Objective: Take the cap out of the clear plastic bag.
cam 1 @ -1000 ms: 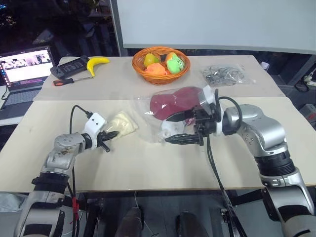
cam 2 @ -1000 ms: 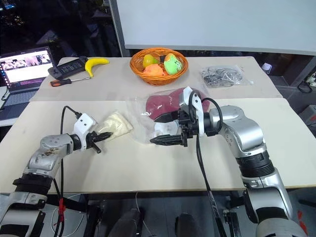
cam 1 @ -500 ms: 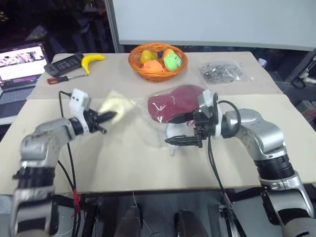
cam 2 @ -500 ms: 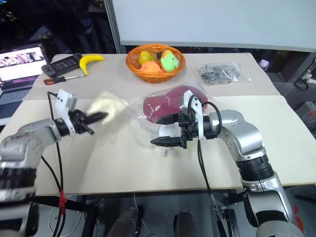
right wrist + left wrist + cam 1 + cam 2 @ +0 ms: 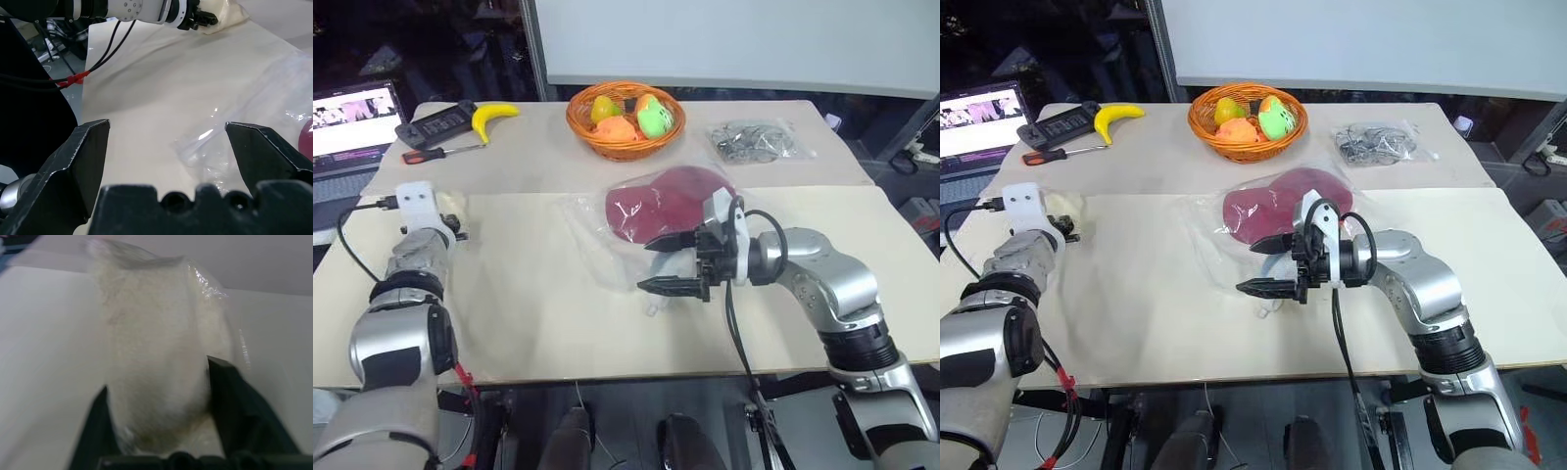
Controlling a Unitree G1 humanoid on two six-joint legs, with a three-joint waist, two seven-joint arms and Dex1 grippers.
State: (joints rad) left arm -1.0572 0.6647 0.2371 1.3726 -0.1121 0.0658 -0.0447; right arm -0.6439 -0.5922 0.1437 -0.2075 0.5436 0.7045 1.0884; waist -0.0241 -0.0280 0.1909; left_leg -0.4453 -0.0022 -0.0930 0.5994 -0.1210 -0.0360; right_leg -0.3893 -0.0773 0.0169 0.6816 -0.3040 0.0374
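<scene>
The dark red cap (image 5: 661, 206) lies inside the crinkly clear plastic bag (image 5: 595, 235) in the middle of the table. My right gripper (image 5: 648, 264) hovers open at the bag's near edge, pointing left, one finger over the cap's brim and one over loose plastic (image 5: 215, 156). Nothing sits between its fingers. My left gripper (image 5: 450, 225) is at the table's far left edge. In the left wrist view its fingers (image 5: 230, 396) stand apart on either side of a pale yellow packet (image 5: 156, 333).
An orange basket (image 5: 625, 147) of fruit stands at the back centre. To its right lies a small bag of dark grey items (image 5: 759, 142). A banana (image 5: 494, 117), a black controller (image 5: 435, 124), a screwdriver (image 5: 435, 152) and a laptop (image 5: 352, 113) are at the back left.
My left arm swung far left, carrying the yellow packet from beside the bag to the table's left edge, and its fingers spread. The right gripper stayed open at the bag.
</scene>
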